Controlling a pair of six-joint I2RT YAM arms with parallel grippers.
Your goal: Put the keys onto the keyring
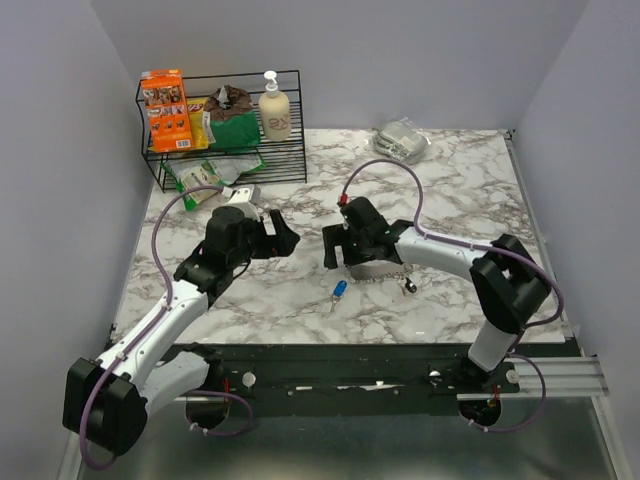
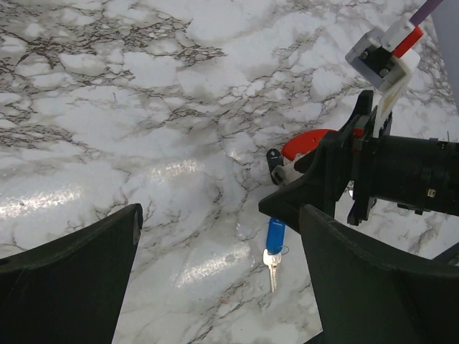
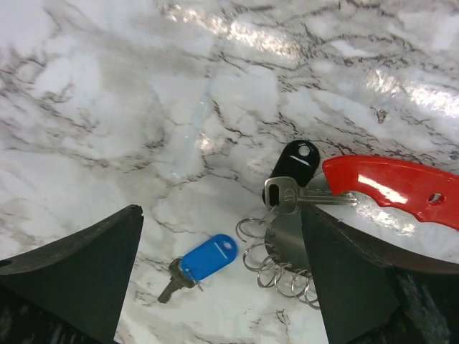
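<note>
A key with a blue plastic head lies loose on the marble, just left of the keyring's silver rings; it also shows in the top view and the left wrist view. The keyring's red clip lies to the right, with a silver key and a black tag against it. I cannot tell whether that key is on a ring. My right gripper is open and empty, low over the rings and the blue key. My left gripper is open and empty, hovering left of the blue key.
A black wire rack at the back left holds an orange box, a green bag and a soap bottle. A clear plastic packet lies at the back right. The table's front edge is close below the blue key.
</note>
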